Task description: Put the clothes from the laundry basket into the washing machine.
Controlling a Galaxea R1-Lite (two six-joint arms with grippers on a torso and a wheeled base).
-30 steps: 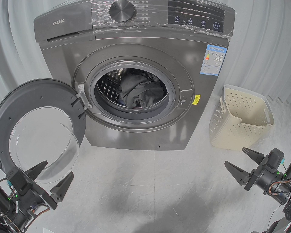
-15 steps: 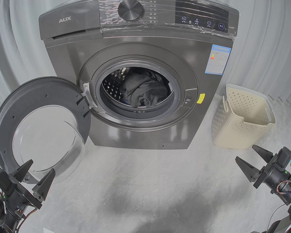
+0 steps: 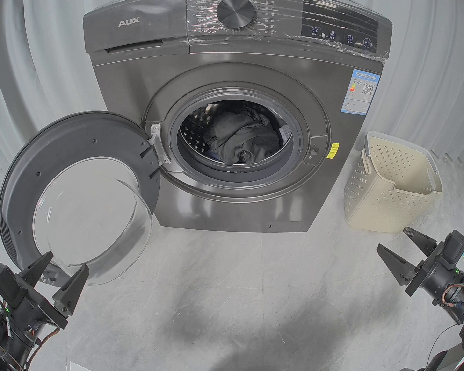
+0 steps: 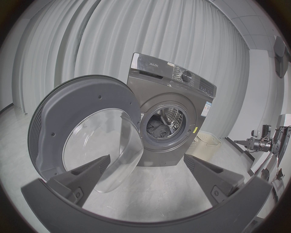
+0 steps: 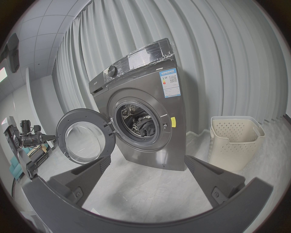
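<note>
The left gripper [image 3: 67, 261] hangs low in front of the washing machine [image 3: 125, 87], off toward its hinge side. Its two dark fingers [image 3: 72, 290] are spread apart and hold nothing. The tips sit just by the lower rim of the machine's open door [image 3: 77, 140]. Whether they touch that rim cannot be told.

The right gripper [image 3: 392, 238] hangs low in front of the washing machine on the opposite side, beyond its right front corner. Its fingers [image 3: 394, 263] are likewise parted, with nothing between them.

The round door is swung wide to the left of the machine's opening, and its clear domed glass [image 3: 87, 217] bulges toward the robot. Inside the drum [image 3: 193, 137] lies a bundle of dark clothes [image 3: 244, 135], heaped at the middle and back of the opening.

The cream laundry basket [image 3: 382, 193] stands on the floor [image 3: 241, 299] just beside the machine's right side, near its front corner and a little apart from the right gripper. Its perforated inner walls are in plain sight from above.

On the machine's front, a yellow sticker [image 3: 332, 150] sits to the right of the opening, with a blue-edged label [image 3: 360, 92] above it. Crinkled plastic film covers the top panel around the metal dial [image 3: 235, 12]. A pale pleated curtain [image 3: 38, 72] hangs behind the machine.
</note>
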